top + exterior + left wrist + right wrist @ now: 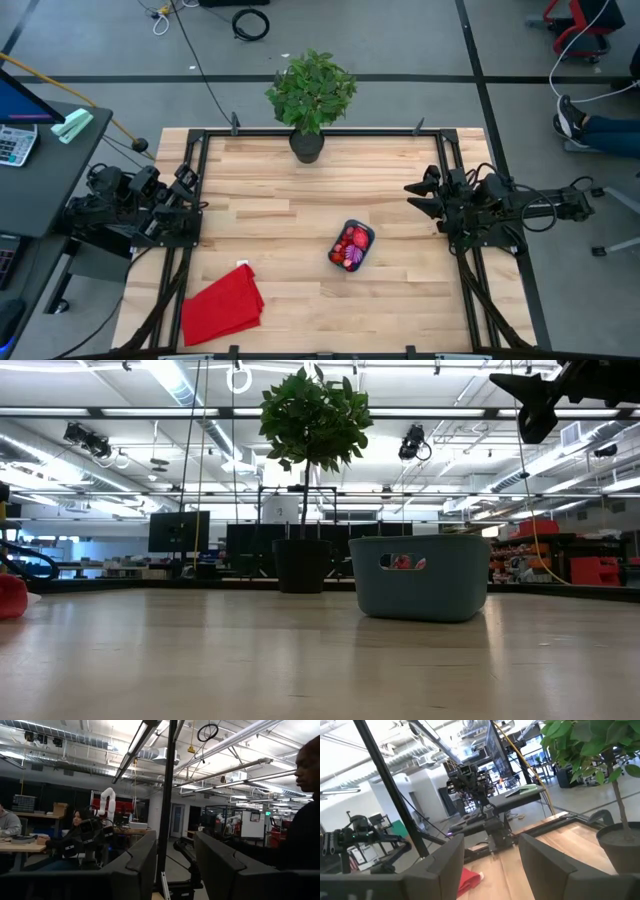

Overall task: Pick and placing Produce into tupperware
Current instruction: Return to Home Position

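Tabletop [250, 670] up front, tub [420, 595] mid-table packed with produce [351, 246], left pincer [174, 837] and right pincer [490, 842] both spread and empty, parked at opposite edges, looks like return-home nearly wrapped, next just calls for settling into rest pose.

The counter [300, 215] is made of light wood planks, and black bars [380, 131] run along its sides. Three things sit on it. A black plant pot [307, 147] with a leafy green plant stands upright at the middle of the far edge. A small teal tub [420, 592] stands a bit right of the middle. A red cloth [222, 305] lies crumpled near the front left corner, well apart from the tub.
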`<action>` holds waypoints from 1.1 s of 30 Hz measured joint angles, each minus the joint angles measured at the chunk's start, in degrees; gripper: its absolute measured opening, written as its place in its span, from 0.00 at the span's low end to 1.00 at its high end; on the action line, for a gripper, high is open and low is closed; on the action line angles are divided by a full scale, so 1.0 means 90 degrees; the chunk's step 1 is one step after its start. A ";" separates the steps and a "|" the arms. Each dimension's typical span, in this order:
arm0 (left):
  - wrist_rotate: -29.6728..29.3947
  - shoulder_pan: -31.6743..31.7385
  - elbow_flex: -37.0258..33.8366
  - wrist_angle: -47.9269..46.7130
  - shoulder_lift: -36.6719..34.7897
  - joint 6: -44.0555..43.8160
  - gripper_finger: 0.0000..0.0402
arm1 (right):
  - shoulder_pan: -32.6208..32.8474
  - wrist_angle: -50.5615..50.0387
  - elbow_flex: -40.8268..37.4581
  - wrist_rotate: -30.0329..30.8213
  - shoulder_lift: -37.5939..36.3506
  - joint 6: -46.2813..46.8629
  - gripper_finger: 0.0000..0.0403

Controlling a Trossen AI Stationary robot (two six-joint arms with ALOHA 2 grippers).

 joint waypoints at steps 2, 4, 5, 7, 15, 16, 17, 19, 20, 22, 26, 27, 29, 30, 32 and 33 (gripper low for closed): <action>0.0000 0.0000 0.0000 0.0000 0.0000 0.0000 0.35 | 0.0000 -0.0002 0.0000 0.0000 0.0000 0.0006 0.49; 0.0000 0.0000 0.0000 0.0000 0.0000 0.0002 0.36 | 0.0000 -0.0018 0.0000 0.0000 0.0000 -0.0008 0.49; 0.0000 0.0000 0.0000 0.0000 0.0000 0.0000 0.36 | 0.0000 -0.0060 0.0000 -0.0002 -0.0001 -0.0085 0.49; 0.0000 0.0000 0.0000 0.0002 0.0000 0.0002 0.37 | 0.0010 -0.0129 0.0000 -0.0026 0.0002 -0.0273 0.49; 0.0000 0.0000 0.0000 0.0002 0.0000 0.0000 0.37 | 0.0015 -0.0050 0.0000 -0.0386 -0.0465 -0.0865 0.49; 0.0000 0.0000 0.0000 0.0002 0.0000 0.0002 0.37 | 0.0015 -0.0056 0.0000 -0.0386 -0.0604 -0.0868 0.49; 0.0000 0.0001 0.0000 0.0002 -0.0001 0.0000 0.36 | 0.0015 -0.0047 0.0000 -0.0390 -0.0729 -0.0872 0.49; 0.0000 0.0000 0.0000 0.0002 0.0000 0.0000 0.36 | 0.0015 -0.0041 0.0000 -0.0458 -0.0927 -0.0874 0.49; 0.0000 0.0000 0.0000 0.0003 0.0000 0.0000 0.35 | 0.0015 -0.0019 -0.0031 -0.0488 -0.0989 -0.0885 0.49; -0.0002 0.0000 0.0000 0.0003 0.0000 0.0000 0.35 | 0.0015 -0.0008 -0.0196 -0.0499 -0.1140 -0.0940 0.49; 0.0000 0.0000 0.0000 0.0005 0.0000 0.0000 0.34 | 0.0015 0.0684 -0.0867 -0.0481 -0.1381 -0.0890 0.49; -0.0002 0.0002 0.0000 0.0005 0.0000 0.0000 0.35 | 0.0015 0.0870 -0.1017 -0.0481 -0.1423 -0.0902 0.49; 0.0000 0.0002 0.0000 0.0005 0.0000 -0.0002 0.36 | 0.0012 0.1144 -0.1261 -0.0481 -0.1445 -0.0942 0.49; -0.0001 0.0001 0.0000 0.0005 0.0000 -0.0002 0.36 | 0.0012 0.1243 -0.1375 -0.0481 -0.1443 -0.0992 0.49; -0.0001 0.0001 0.0000 0.0005 0.0000 -0.0002 0.37 | 0.0012 0.1396 -0.1527 -0.0481 -0.1440 -0.1103 0.49; 0.0000 0.0000 0.0000 0.0005 0.0000 -0.0002 0.37 | 0.0012 0.1438 -0.1573 -0.0478 -0.1440 -0.1146 0.49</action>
